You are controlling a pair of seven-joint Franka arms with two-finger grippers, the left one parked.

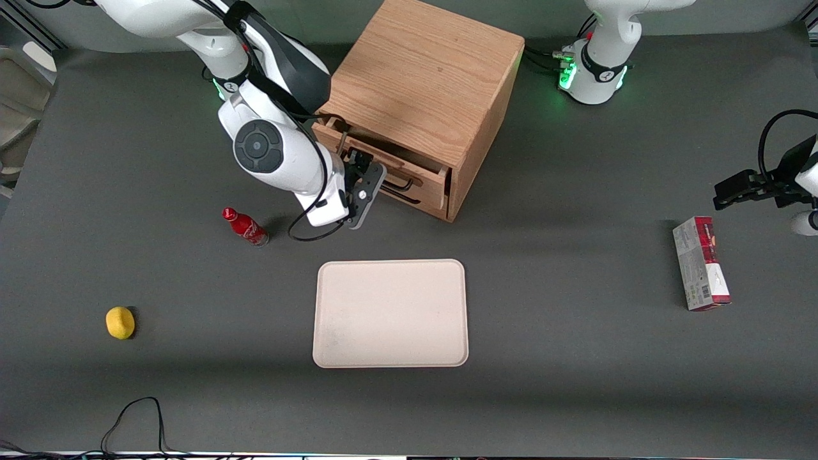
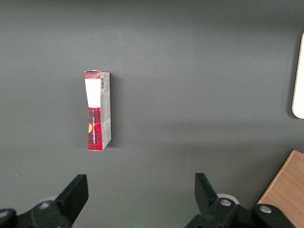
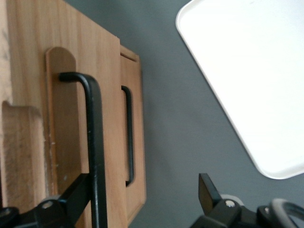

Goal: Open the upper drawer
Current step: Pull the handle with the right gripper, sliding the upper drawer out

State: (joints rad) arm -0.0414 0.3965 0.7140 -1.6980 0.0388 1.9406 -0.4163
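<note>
Dark grey matte table (image 1: 575,358) carries a boxy oak-grain cabinet (image 1: 422,83). Its shallow light-oak upper drawer (image 1: 390,167) stands pulled partly out, above the matching lower drawer (image 3: 131,142). At the drawer's front, the black two-finger end effector (image 1: 358,171) has its fingers spread apart, one touching the black wire bar handle (image 3: 92,142). Seen from the front camera, a smooth cream rounded-rectangle tray (image 1: 390,313) lies at the cabinet's 6 o'clock.

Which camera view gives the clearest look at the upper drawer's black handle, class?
The right wrist view: the black handle stands large in its left part, with one gripper finger beside the bar. The front view shows the upper drawer pulled out slightly, its handle mostly hidden by the arm. The left wrist view shows none of it.
</note>
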